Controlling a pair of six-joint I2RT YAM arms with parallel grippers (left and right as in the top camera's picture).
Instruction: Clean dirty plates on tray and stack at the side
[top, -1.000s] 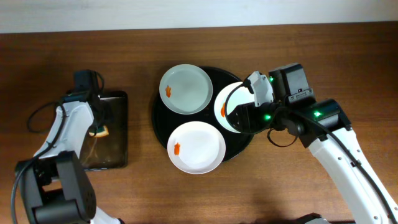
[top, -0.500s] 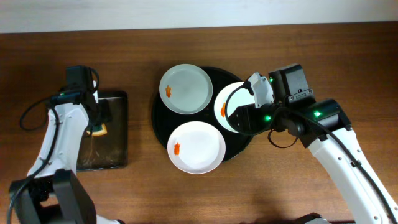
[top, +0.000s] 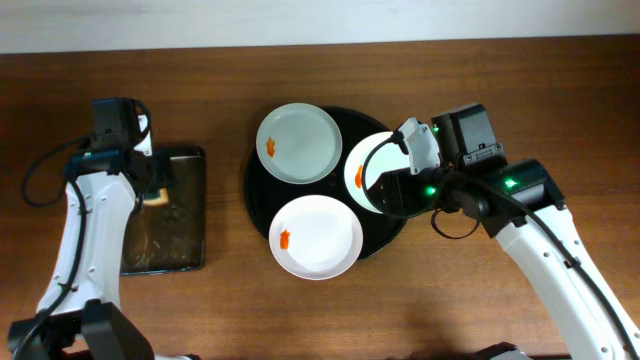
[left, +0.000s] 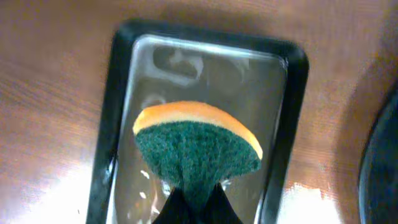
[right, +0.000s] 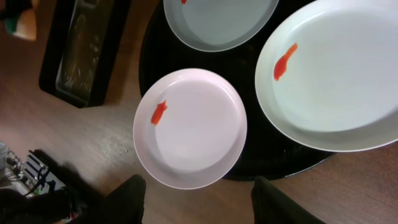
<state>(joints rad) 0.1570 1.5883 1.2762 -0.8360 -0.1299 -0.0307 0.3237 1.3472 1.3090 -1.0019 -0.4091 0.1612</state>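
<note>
**A:** Since a second ago the left arm has swung toward the upper left of the frame, lifting the sponge (left: 198, 152) clear of the small rectangular tray (top: 185, 230). The right arm hasn't shifted.

**B:** Grips?

**A:** The left pincer (left: 193, 204) pinches the sponge by its lower edge, so it bows. The right pincer (right: 203, 200) is spread and holds nothing, over the rightmost plate.

**B:** And the dirty plates (top: 315, 240)?

**A:** All three lie on the round black tray (top: 253, 195) at mid-frame. None is stacked on the bench (top: 520, 90) yet.

**B:** Then scrubbing comes next. I'd carry the sponge over the rim and lay its cream face flat on the smear (top: 272, 149) of the upper plate (top: 300, 140). Use short, light strokes, since a glossy tray probably lets plates skid.
</note>
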